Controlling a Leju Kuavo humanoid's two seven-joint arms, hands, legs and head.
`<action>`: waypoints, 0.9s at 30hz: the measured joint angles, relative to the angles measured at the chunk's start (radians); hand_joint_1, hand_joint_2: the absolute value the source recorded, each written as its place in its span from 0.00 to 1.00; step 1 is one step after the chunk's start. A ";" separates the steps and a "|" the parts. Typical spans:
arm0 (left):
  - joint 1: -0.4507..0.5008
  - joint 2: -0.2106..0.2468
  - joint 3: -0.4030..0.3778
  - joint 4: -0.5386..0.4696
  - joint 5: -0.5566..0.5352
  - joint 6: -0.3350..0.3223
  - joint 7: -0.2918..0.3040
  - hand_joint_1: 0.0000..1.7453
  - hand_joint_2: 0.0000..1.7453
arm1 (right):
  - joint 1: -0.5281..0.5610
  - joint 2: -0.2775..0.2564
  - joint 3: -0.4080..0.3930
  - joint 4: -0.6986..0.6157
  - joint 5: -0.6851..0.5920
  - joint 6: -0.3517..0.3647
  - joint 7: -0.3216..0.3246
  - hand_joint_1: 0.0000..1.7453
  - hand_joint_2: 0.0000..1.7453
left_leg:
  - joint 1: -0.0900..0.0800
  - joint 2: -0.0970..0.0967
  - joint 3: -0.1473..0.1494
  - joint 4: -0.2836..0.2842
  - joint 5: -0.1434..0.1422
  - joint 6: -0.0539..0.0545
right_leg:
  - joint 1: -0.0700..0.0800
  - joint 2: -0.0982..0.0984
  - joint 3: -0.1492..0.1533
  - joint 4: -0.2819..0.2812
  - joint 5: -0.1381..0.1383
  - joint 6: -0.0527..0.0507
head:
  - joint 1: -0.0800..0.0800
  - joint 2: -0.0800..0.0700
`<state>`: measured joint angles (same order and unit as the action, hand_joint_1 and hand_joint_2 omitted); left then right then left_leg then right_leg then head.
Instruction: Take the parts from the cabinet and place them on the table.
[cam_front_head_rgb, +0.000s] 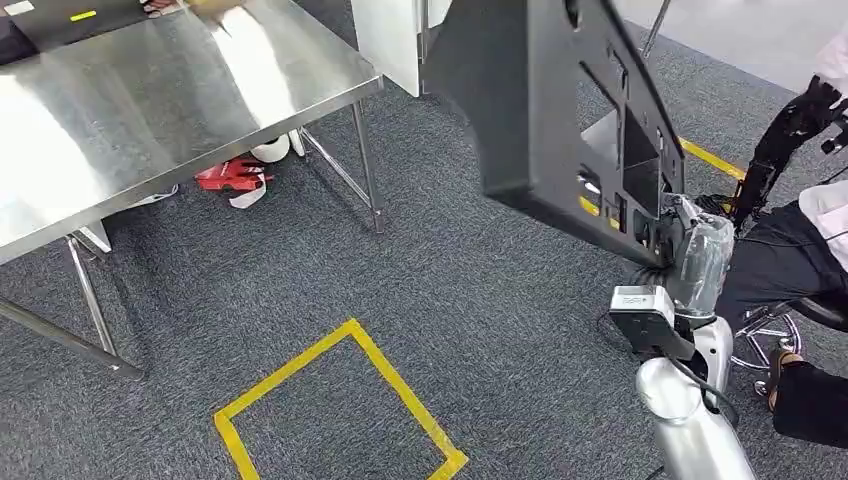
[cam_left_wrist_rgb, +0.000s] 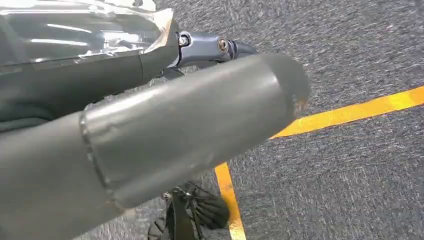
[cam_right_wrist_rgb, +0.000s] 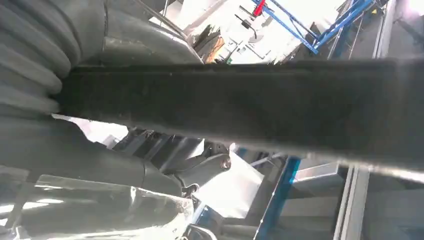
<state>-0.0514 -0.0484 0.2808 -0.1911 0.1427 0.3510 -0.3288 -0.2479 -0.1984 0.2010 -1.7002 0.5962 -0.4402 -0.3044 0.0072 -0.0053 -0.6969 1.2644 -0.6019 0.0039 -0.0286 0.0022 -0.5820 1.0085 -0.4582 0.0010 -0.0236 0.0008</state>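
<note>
Head view – part: a large black plastic panel (cam_front_head_rgb: 545, 110) with cut-out openings is being held up in the air at the right, above the grey carpet (cam_front_head_rgb: 480, 300), well apart from the table.
Head view – right hand: the right hand (cam_front_head_rgb: 690, 250), wrapped in clear film, is being kept closed on the panel's lower corner.
Head view – table: a stainless steel table (cam_front_head_rgb: 150, 110) is being seen at the upper left; another dark part (cam_front_head_rgb: 70, 20) is lying at its far edge.
Head view – floor: a yellow tape square (cam_front_head_rgb: 340, 410) is being shown on the carpet; a red object (cam_front_head_rgb: 232, 175) is lying under the table.
Head view – person: a seated person (cam_front_head_rgb: 800, 260) is being partly seen at the right edge.
Left wrist view – left hand: the left hand (cam_left_wrist_rgb: 150, 135) is being shown close over carpet and yellow tape (cam_left_wrist_rgb: 350, 112); nothing is being seen in it, and how far the fingers are parted cannot be told.
Right wrist view – part: the panel's dark edge (cam_right_wrist_rgb: 250, 110) is being gripped between thumb and fingers (cam_right_wrist_rgb: 200, 167).
</note>
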 joint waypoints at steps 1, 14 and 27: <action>0.002 -0.001 0.000 0.000 0.000 0.000 0.000 0.00 0.00 | 0.001 0.000 0.000 0.000 0.000 0.000 0.000 1.00 1.00 | 0.002 0.000 -0.039 0.059 -0.011 -0.002 | 0.001 0.000 0.002 0.000 -0.002 -0.002 | -0.001 0.000; 0.000 0.003 -0.001 0.000 -0.009 -0.003 0.011 0.00 0.00 | 0.027 -0.009 -0.006 -0.020 0.000 -0.004 0.001 1.00 1.00 | -0.005 -0.001 0.122 -0.272 0.155 0.064 | 0.009 0.001 -0.027 0.145 -0.083 0.037 | 0.003 0.000; 0.000 0.000 -0.001 0.000 -0.016 0.000 0.014 0.00 0.00 | 0.049 -0.016 -0.009 -0.026 -0.001 -0.008 0.002 1.00 1.00 | -0.008 0.000 0.163 -0.242 0.089 0.020 | 0.007 0.000 -0.007 -0.004 0.013 0.011 | 0.003 0.000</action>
<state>-0.0514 -0.0481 0.2796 -0.1907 0.1270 0.3510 -0.3151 -0.1992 -0.2148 0.1923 -1.7258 0.5955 -0.4479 -0.3025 -0.0007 -0.0057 -0.5335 1.0225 -0.5124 0.0240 -0.0212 0.0020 -0.5886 1.0049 -0.4453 0.0120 -0.0202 0.0008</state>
